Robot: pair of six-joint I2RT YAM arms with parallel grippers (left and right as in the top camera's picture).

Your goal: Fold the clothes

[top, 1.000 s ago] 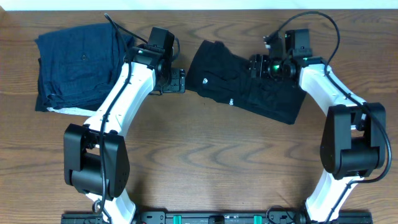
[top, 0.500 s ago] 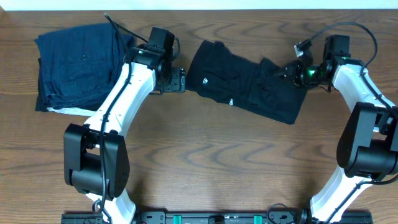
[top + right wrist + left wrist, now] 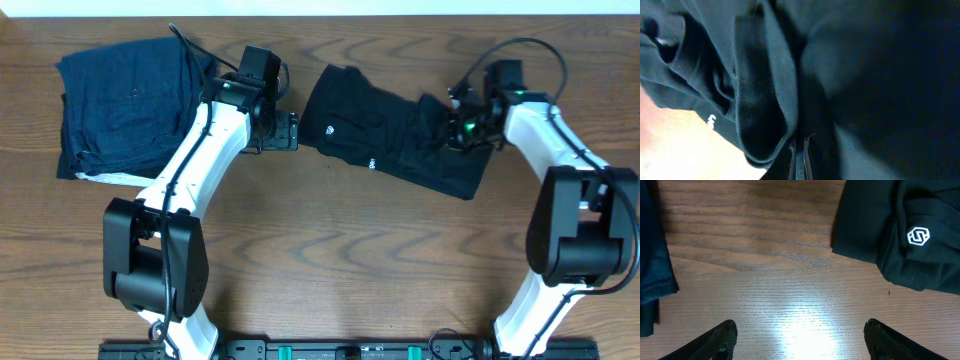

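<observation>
The clothes, a black T-shirt, lie crumpled at the back middle of the wooden table, with a small white logo near the left edge. My left gripper hovers just left of the shirt. In the left wrist view it is open over bare wood, and the T-shirt fills the upper right. My right gripper is down on the shirt's right part. In the right wrist view it is shut on the black fabric, which folds all around the fingers.
A pile of folded dark navy garments with a white layer beneath lies at the back left; its edge shows at the left of the left wrist view. The table is brown wood.
My right gripper swung out to the shirt's right edge while closing, then came back left over the shirt, shut. The left arm has not moved.
</observation>
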